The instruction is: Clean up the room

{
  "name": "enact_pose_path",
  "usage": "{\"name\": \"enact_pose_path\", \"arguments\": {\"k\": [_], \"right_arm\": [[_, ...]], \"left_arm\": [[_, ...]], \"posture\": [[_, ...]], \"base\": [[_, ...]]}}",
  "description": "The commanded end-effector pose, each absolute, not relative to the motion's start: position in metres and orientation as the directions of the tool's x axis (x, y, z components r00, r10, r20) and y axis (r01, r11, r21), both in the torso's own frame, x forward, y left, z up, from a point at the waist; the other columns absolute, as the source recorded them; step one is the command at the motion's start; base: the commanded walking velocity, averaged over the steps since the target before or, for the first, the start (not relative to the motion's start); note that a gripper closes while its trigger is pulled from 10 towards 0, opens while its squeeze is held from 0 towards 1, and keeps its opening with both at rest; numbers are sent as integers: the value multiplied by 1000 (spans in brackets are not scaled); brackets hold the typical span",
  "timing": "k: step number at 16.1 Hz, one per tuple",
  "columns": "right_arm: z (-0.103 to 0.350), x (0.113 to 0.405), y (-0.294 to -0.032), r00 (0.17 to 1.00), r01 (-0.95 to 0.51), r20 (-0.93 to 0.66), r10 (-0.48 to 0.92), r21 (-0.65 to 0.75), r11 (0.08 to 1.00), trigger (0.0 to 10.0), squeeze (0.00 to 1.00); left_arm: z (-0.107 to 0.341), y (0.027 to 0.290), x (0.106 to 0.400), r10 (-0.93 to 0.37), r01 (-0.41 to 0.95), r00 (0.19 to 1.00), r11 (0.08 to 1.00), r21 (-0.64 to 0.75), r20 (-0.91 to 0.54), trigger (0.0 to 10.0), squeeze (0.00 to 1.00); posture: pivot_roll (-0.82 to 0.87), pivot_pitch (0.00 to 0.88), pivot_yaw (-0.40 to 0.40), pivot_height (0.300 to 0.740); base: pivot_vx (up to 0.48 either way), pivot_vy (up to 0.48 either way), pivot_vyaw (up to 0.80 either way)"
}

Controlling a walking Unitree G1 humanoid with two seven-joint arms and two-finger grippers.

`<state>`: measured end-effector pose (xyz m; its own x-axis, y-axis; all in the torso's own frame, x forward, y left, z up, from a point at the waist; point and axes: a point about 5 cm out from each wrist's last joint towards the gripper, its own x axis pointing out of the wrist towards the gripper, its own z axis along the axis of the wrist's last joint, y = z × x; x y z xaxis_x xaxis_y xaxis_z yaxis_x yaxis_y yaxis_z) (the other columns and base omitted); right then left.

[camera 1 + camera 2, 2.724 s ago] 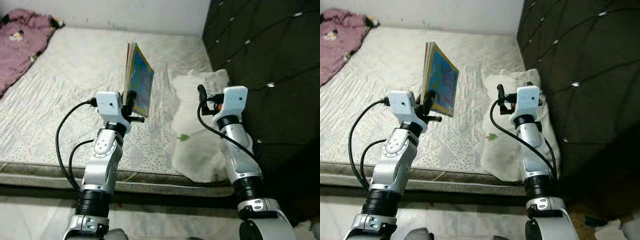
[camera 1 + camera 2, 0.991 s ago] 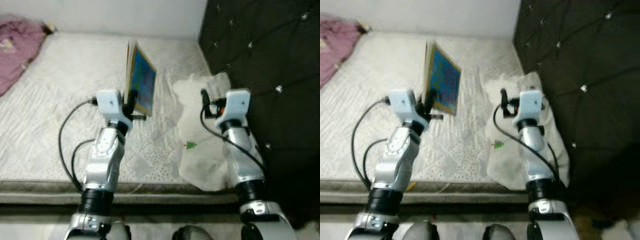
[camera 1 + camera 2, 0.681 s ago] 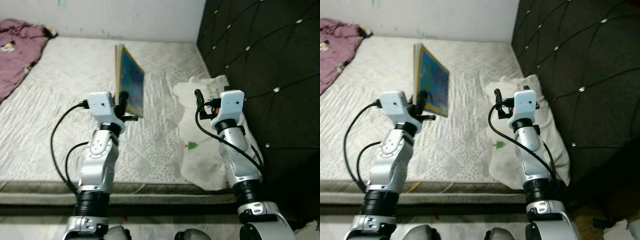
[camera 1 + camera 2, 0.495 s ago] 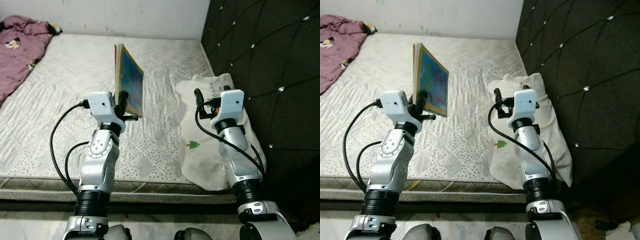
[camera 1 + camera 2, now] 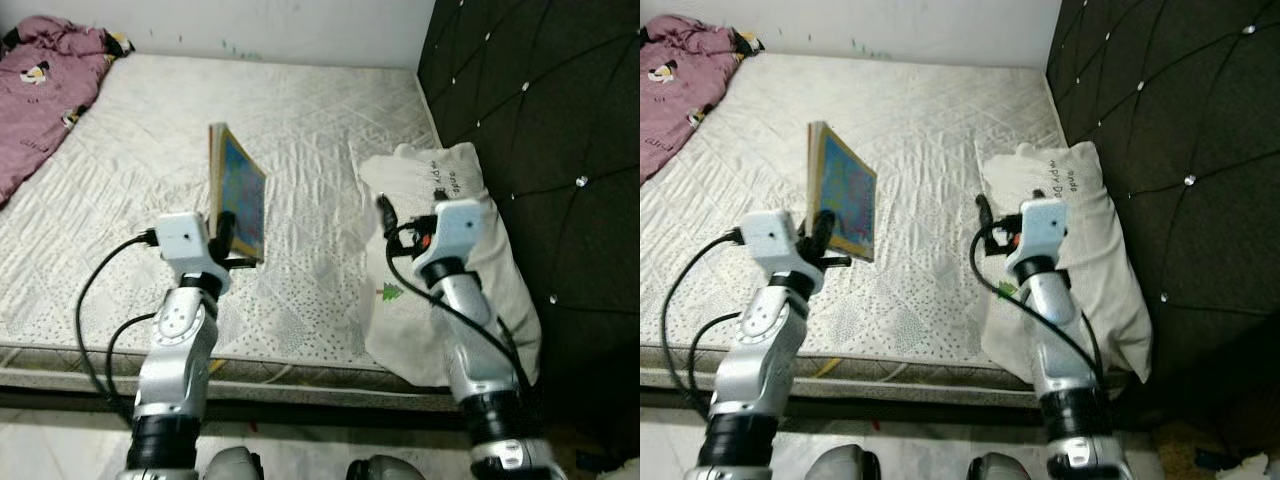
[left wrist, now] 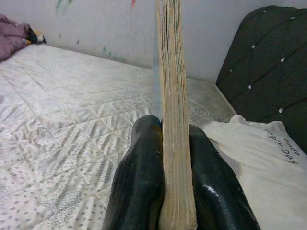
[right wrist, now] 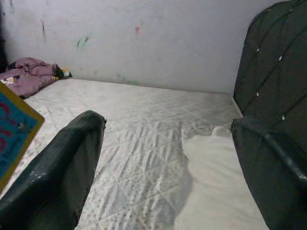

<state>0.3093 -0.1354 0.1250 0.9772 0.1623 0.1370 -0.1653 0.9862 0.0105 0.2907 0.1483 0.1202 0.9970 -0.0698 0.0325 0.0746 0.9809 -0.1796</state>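
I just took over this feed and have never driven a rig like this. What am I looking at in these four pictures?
A humanoid robot stands at a bed. The two wide pictures come from its head, looking down at its silver arms. The other two come from wrist cameras looking along each gripper's black fingers. The left gripper is shut on a colourful book, held upright above the mattress. The right gripper is open and empty, above a white pillow beside the dark headboard. A purple garment lies at the far corner.

silver jointed left arm (image 5: 178, 345) | white boxy wrist housing (image 5: 181, 237) | looped black cables (image 5: 92, 305) | glossy black fingers (image 6: 139, 191) | possibly orange wrist connector (image 5: 427, 238)
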Motion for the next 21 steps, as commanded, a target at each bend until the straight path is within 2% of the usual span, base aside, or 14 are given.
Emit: {"name": "enact_pose_path", "arguments": {"k": [1,8,21], "right_arm": [[128,305,-138,979,-156,139,152,21,988,10000,0],[127,291,-140,983,-155,103,151,31,987,10000,0],[130,291,-137,982,-171,90,168,27,985,10000,0]], "left_arm": [[130,153,287,-62,73,996,984,-164,71,10000,0],[126,159,274,-45,49,999,986,-160,29,10000,0],[129,157,276,-55,58,998,986,-153,27,10000,0]], "posture": [[16,0,-29,740],[15,25,-32,740],[14,33,-30,740]], "base": [[0,0,0],[0,0,0],[0,0,0]]}}
